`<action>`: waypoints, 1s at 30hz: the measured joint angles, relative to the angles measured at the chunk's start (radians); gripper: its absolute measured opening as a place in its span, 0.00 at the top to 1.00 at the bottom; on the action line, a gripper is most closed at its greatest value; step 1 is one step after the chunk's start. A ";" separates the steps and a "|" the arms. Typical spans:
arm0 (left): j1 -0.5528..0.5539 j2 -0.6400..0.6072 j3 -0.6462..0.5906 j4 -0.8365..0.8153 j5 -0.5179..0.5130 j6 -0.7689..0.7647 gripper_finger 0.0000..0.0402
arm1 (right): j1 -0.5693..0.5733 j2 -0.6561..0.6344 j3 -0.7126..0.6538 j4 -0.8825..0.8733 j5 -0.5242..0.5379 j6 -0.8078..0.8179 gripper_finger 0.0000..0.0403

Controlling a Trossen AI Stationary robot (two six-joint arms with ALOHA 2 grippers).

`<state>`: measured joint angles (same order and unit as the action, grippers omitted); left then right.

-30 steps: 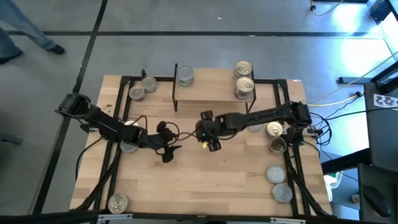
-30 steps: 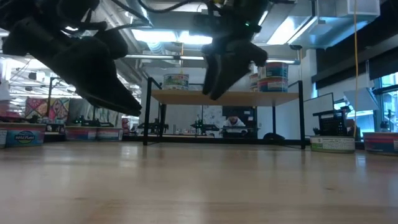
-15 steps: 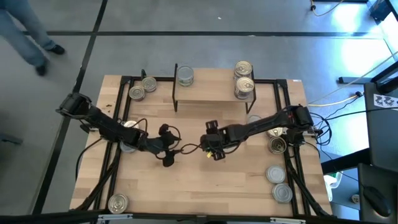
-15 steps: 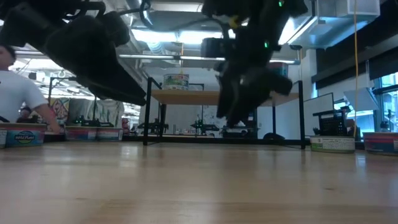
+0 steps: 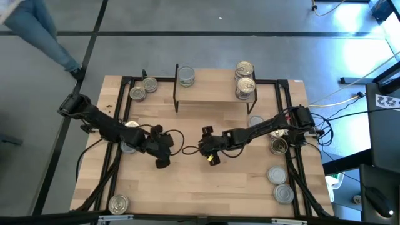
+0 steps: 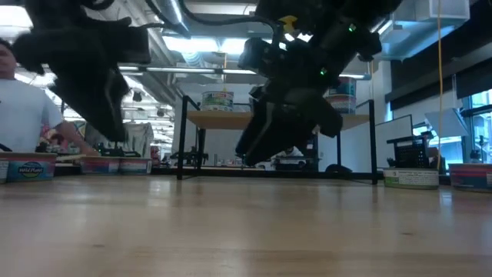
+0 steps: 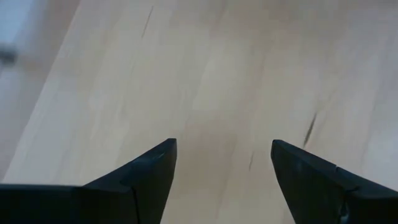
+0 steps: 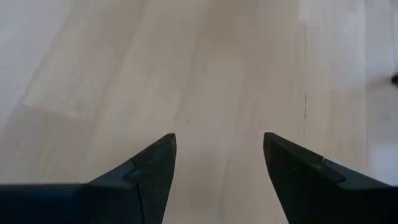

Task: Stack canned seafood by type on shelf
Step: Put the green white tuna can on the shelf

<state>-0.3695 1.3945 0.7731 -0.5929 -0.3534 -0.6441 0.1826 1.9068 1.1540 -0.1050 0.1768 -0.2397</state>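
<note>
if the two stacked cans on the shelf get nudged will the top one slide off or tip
Probably slide, not tip: the top can is short and wide, resting flat on the lower can. Metal on metal likely gives little grip. It stands near the shelf end, so it could drop off.

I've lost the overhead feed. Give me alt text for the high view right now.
Both arms reach over the bare middle of the table, left gripper and right gripper open and empty. The shelf behind them holds several cans; other cans sit around the table's edges.
</note>
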 joint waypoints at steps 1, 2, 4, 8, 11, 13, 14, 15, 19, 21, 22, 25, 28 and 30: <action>0.000 0.000 0.028 -0.078 0.020 -0.045 0.35 | 0.000 0.000 -0.010 0.027 -0.005 -0.006 0.40; 0.000 0.000 0.053 -0.159 0.039 -0.086 0.35 | -0.001 0.000 -0.017 0.042 -0.005 -0.012 0.40; 0.000 0.000 0.087 -0.319 0.076 -0.186 0.35 | -0.002 0.000 -0.022 0.061 -0.005 -0.020 0.40; 0.000 0.000 0.100 -0.548 0.159 -0.386 0.35 | -0.002 0.000 -0.022 0.081 -0.005 -0.020 0.40; 0.000 0.004 0.100 -0.643 0.201 -0.479 0.36 | -0.002 0.000 -0.022 0.111 -0.006 -0.031 0.40; 0.000 0.010 0.100 -0.687 0.229 -0.505 0.38 | -0.006 0.000 -0.021 0.129 -0.006 -0.044 0.40; 0.000 0.014 0.100 -0.704 0.247 -0.513 0.40 | -0.007 0.000 -0.021 0.131 -0.009 -0.051 0.40; 0.000 0.021 0.100 -0.717 0.262 -0.521 0.43 | -0.007 0.000 -0.021 0.130 -0.013 -0.053 0.40; 0.000 0.062 0.100 -0.770 0.306 -0.536 0.52 | -0.007 0.000 -0.021 0.136 -0.013 -0.053 0.40; 0.001 0.085 0.089 -0.765 0.339 -0.510 0.56 | -0.007 0.000 -0.021 0.133 -0.013 -0.053 0.40; 0.001 0.094 0.080 -0.761 0.358 -0.496 0.58 | -0.007 0.000 -0.021 0.134 -0.013 -0.054 0.40; 0.004 0.123 0.053 -0.744 0.410 -0.441 0.63 | -0.006 0.000 -0.021 0.135 -0.013 -0.055 0.40; 0.003 0.137 0.031 -0.703 0.428 -0.382 0.66 | -0.006 0.000 -0.021 0.134 -0.014 -0.055 0.40; 0.003 0.137 0.021 -0.634 0.432 -0.332 0.68 | -0.006 0.000 -0.021 0.133 -0.014 -0.055 0.40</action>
<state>-0.3660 1.5314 0.7945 -1.2264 0.0788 -0.9760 0.1764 1.9068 1.1328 0.0277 0.1631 -0.2947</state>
